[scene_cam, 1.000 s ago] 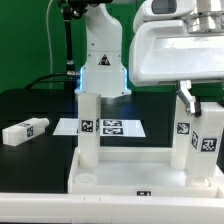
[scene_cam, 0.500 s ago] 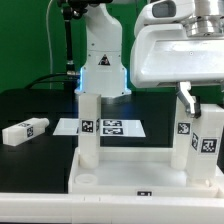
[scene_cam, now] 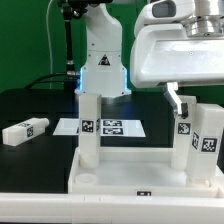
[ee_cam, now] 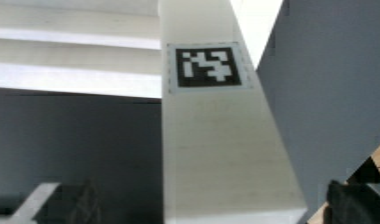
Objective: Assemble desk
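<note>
3 legs look seated upright in the corner sockets of the tabletop (scene_cam: 120, 176), so I judge the desk about three-quarters built. The first leg (scene_cam: 88, 135) is at its far corner toward the exterior view's left, and the second leg (scene_cam: 183, 145) and third leg (scene_cam: 208, 160) are at its other end. 1 loose leg (scene_cam: 25, 130) lies on the worktop (scene_cam: 30, 165), well apart from the tabletop, and 1 near socket (scene_cam: 85, 181) is empty. Whether the standing legs are fully tight cannot be told. The hand (scene_cam: 178, 102) hangs just above the second leg; the wrist view shows its fingers (ee_cam: 45, 200) spread, pinching nothing, with a tagged leg (ee_cam: 208, 140) between them. The desk is white plastic, its tabletop a rimmed tray.
</note>
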Controlling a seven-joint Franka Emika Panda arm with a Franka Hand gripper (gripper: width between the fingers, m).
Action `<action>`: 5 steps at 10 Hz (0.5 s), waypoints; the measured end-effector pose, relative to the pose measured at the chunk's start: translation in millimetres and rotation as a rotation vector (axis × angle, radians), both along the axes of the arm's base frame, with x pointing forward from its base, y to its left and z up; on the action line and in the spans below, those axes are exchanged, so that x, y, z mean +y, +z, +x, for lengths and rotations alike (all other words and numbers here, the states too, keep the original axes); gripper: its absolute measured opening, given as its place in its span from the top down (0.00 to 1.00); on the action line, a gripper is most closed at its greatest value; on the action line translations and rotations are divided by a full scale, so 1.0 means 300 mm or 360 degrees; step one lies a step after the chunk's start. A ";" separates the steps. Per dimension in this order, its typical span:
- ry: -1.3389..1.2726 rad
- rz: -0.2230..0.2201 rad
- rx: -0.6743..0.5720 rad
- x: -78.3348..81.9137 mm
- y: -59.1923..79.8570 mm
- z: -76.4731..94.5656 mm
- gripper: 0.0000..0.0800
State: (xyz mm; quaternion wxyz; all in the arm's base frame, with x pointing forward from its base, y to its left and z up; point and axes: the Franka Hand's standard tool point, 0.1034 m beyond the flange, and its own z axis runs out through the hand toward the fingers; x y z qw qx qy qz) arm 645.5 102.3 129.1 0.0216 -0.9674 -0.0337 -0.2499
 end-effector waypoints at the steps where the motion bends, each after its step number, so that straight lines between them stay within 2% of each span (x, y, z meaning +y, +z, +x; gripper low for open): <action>1: 0.0000 -0.0001 0.0000 -0.001 0.000 0.000 0.19; 4: -0.0007 0.0014 0.0008 -0.006 0.050 0.008 0.19; 5: -0.0005 0.0015 0.0031 -0.006 0.040 0.003 0.19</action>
